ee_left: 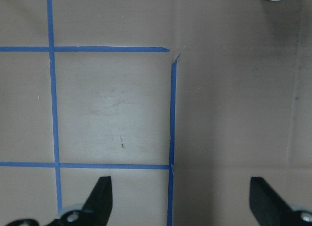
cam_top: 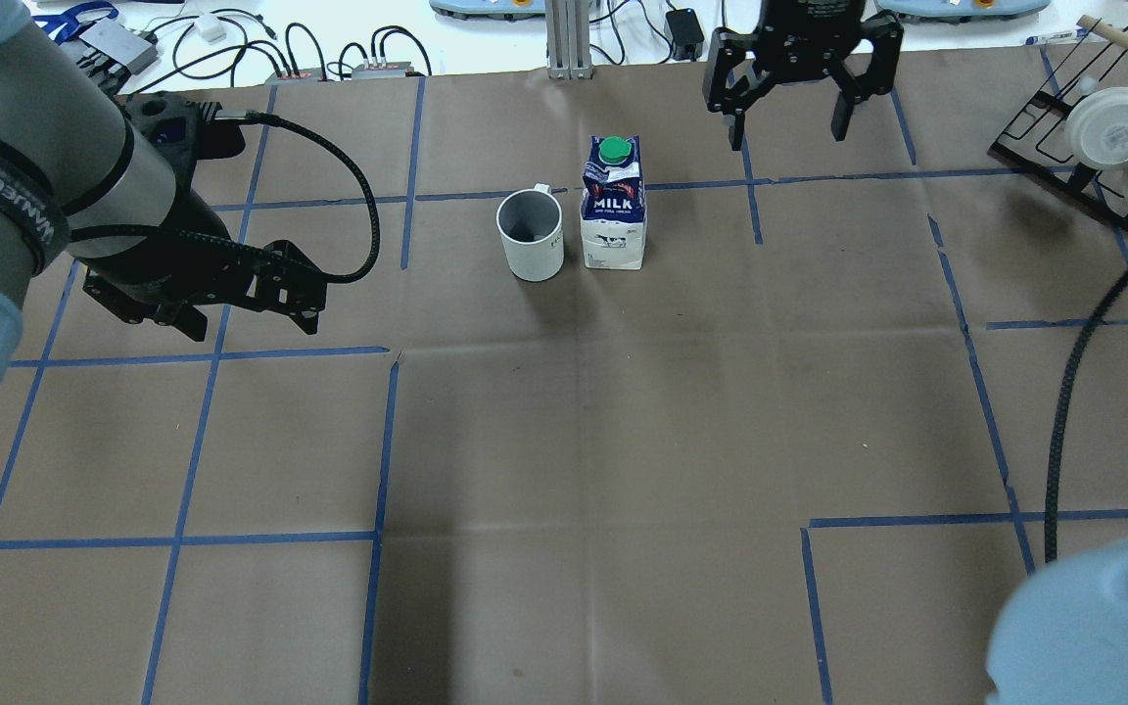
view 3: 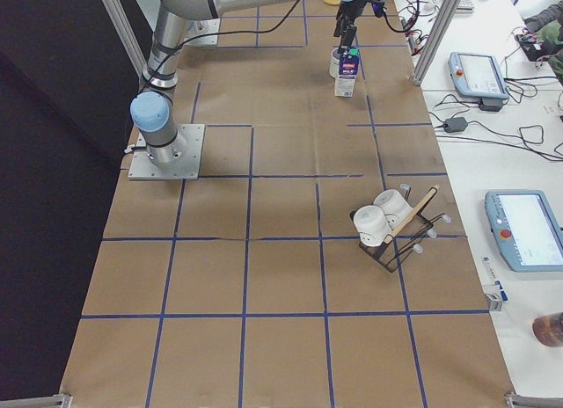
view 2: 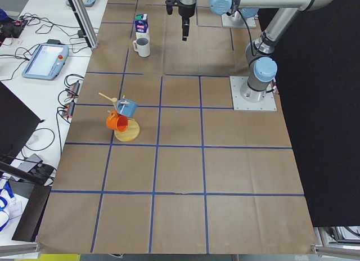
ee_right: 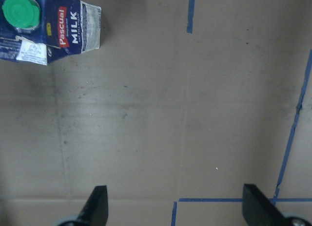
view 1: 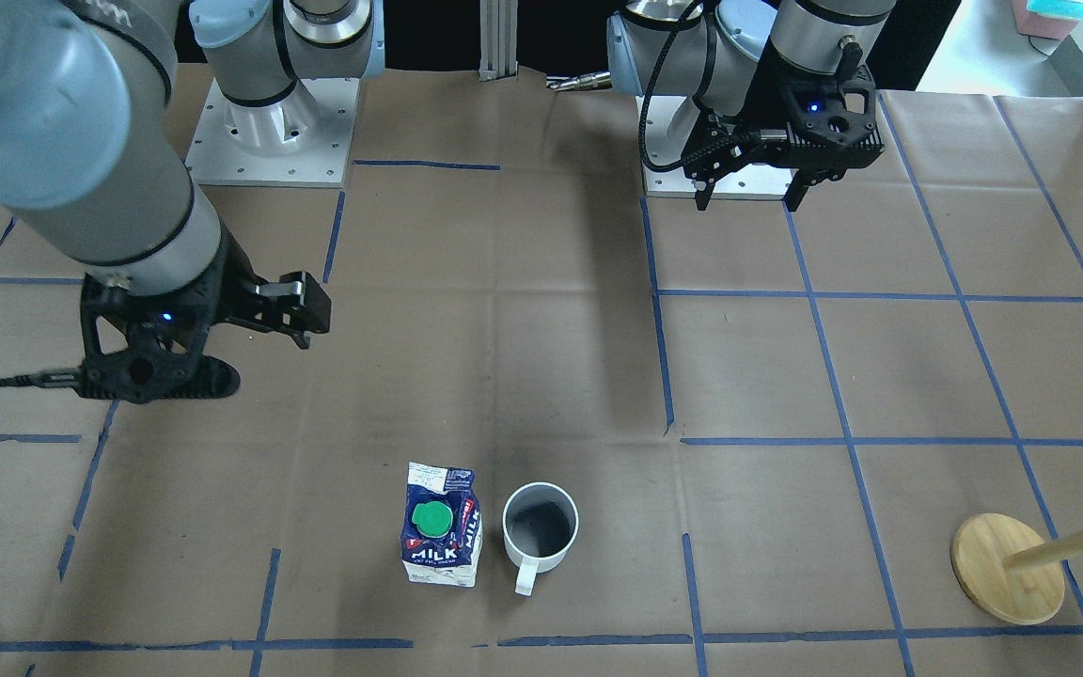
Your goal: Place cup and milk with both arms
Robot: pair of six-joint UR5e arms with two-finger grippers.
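The white cup (cam_top: 531,233) with a dark grey inside stands upright on the brown paper, its handle pointing away from the robot. The milk (cam_top: 613,204), a blue and white carton with a green cap, stands right beside it; they also show in the front view as cup (view 1: 541,528) and milk (view 1: 443,527). My left gripper (cam_top: 251,321) is open and empty, left of the cup and well apart from it. My right gripper (cam_top: 787,132) is open and empty, raised, right of the milk. The right wrist view shows the milk (ee_right: 48,28) at its top left.
A wooden mug tree (view 1: 1007,569) with a blue and an orange cup stands at the table's end on my left. A black wire rack (cam_top: 1063,147) holding white cups (cam_top: 1112,127) stands at the far right. Blue tape lines grid the paper.
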